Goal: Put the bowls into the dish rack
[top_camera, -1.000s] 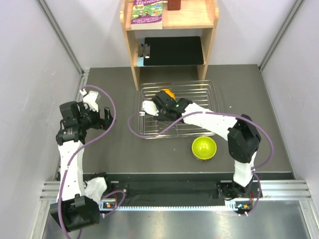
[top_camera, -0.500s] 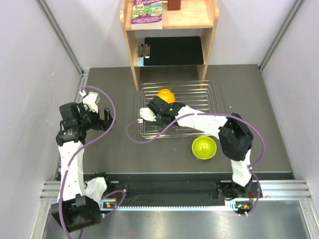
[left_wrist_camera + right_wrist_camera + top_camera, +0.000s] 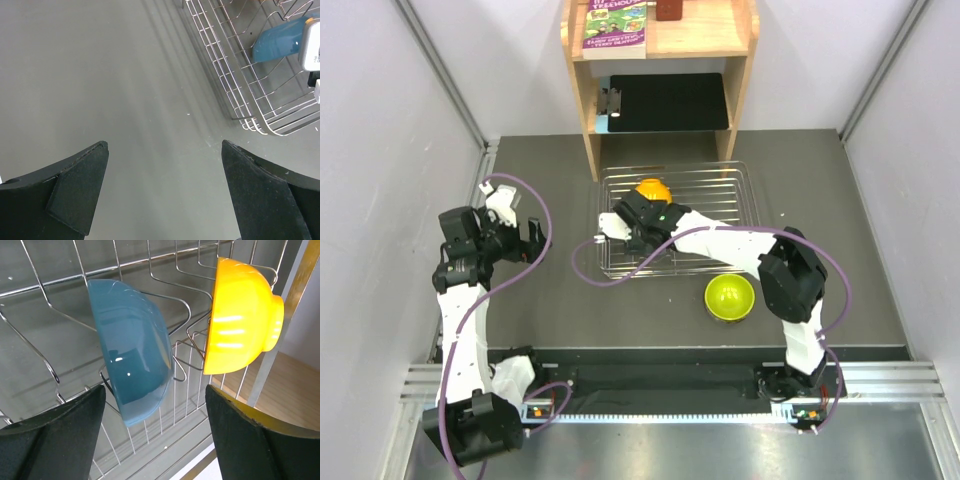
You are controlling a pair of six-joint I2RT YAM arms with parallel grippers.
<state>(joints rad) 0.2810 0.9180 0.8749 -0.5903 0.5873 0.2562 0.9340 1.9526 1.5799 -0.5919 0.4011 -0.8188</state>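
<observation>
Counting two loaded, I see the blue bowl (image 3: 131, 365) and orange bowl (image 3: 240, 320) on edge in the dish rack (image 3: 730, 190), the right gripper (image 3: 155, 395) with jaws released by the blue one, the left gripper (image 3: 165, 145) with jaws spread idle, and the lime-green bowl (image 3: 730, 297) left on the surface (image 3: 100, 75) nearby.

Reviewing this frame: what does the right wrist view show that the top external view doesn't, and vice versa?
Only the right wrist: a glossy blue round bowl standing on edge between the tines of the silver wire dish rack. Only the top external: a lime-green round bowl on the dark table outside the rack, and the left gripper. Both: the orange round bowl, on edge in that rack.
</observation>
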